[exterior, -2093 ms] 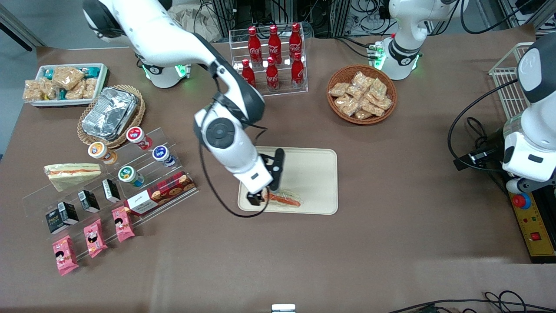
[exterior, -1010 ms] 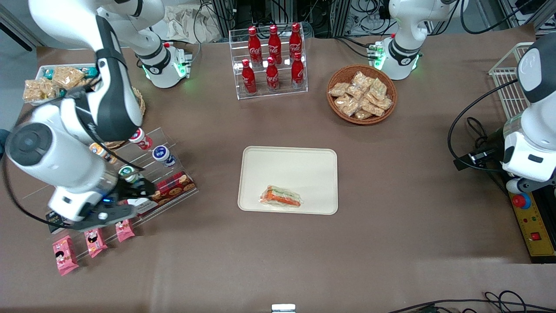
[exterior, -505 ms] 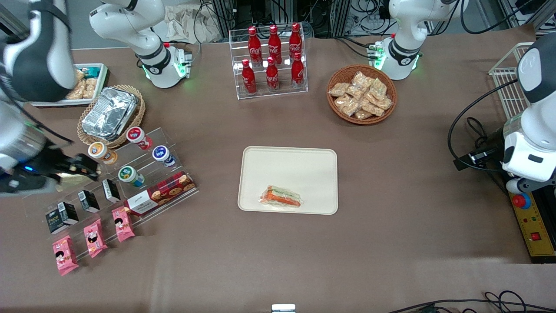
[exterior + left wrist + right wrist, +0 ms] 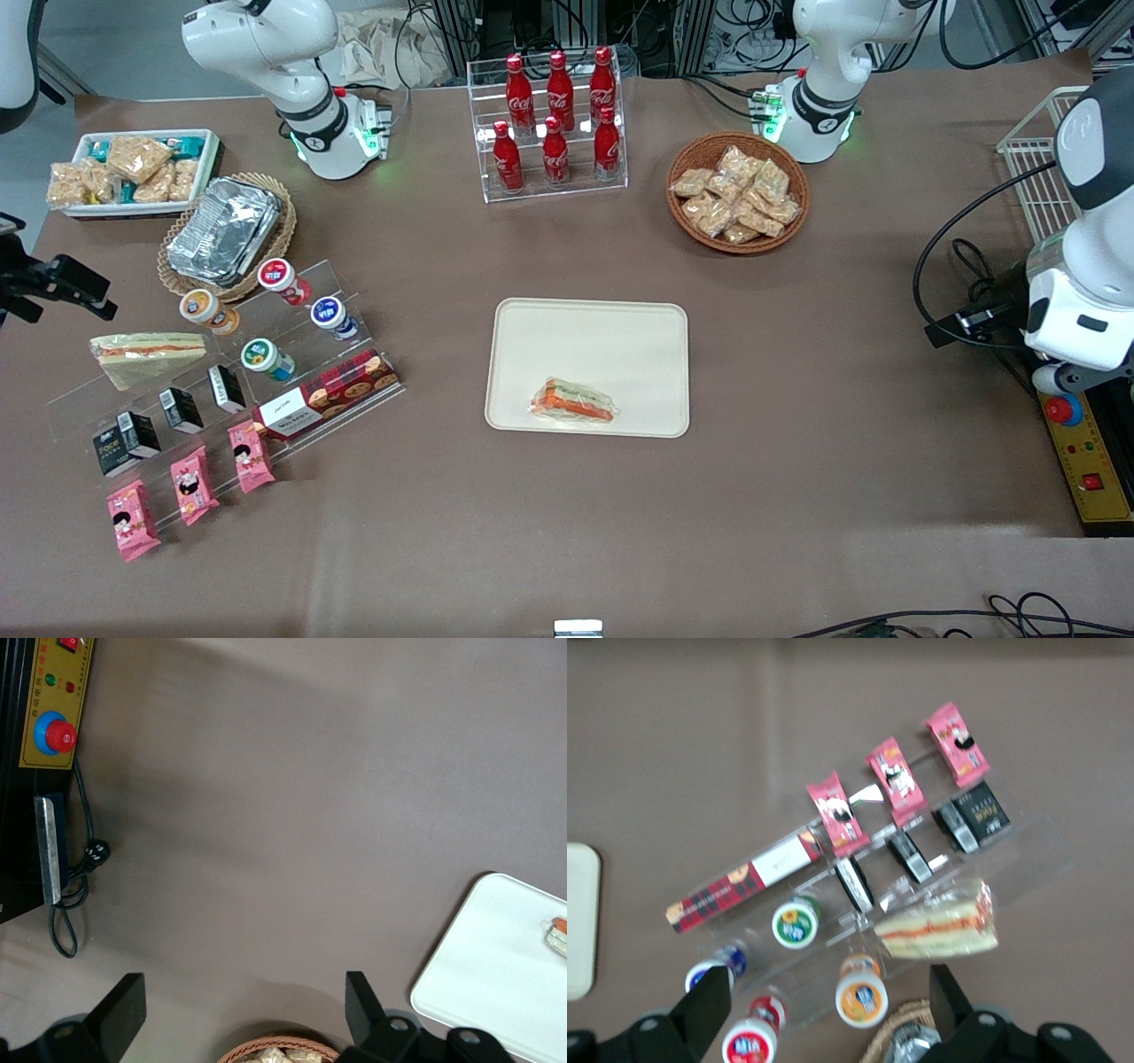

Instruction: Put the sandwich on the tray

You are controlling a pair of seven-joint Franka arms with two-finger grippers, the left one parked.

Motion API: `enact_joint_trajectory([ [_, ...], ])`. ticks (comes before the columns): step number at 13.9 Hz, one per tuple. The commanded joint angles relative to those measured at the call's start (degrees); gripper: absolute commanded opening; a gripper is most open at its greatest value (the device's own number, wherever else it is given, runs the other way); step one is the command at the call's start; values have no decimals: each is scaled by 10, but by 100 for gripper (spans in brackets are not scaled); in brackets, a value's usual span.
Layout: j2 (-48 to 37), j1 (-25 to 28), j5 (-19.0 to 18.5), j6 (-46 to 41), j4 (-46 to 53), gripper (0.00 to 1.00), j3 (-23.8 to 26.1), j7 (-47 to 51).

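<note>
Since the earlier frame the pincer [image 4: 62, 283] has swung away to the working arm's end of the bench, jaws spread wide and empty. Meanwhile the sandwich [image 4: 573, 400] lies on the tray [image 4: 620, 337], so placing looks done; next calls only for parking the arm

Six red cola bottles [image 4: 555, 115] in clear rack, wicker basket of snack packets [image 4: 737, 192], foil containers [image 4: 223, 229] in basket, second wedge sandwich [image 4: 146, 356] on acrylic stand, three pink packets [image 4: 190, 492], red biscuit box [image 4: 328, 394].
</note>
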Motion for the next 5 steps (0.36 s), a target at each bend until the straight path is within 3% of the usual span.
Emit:
enact_joint_trajectory([
  [1,-15,-41,-18,-32,-8,100,35,1],
  [5,-12,-86,-18,-56,-8,100,65,5],
])
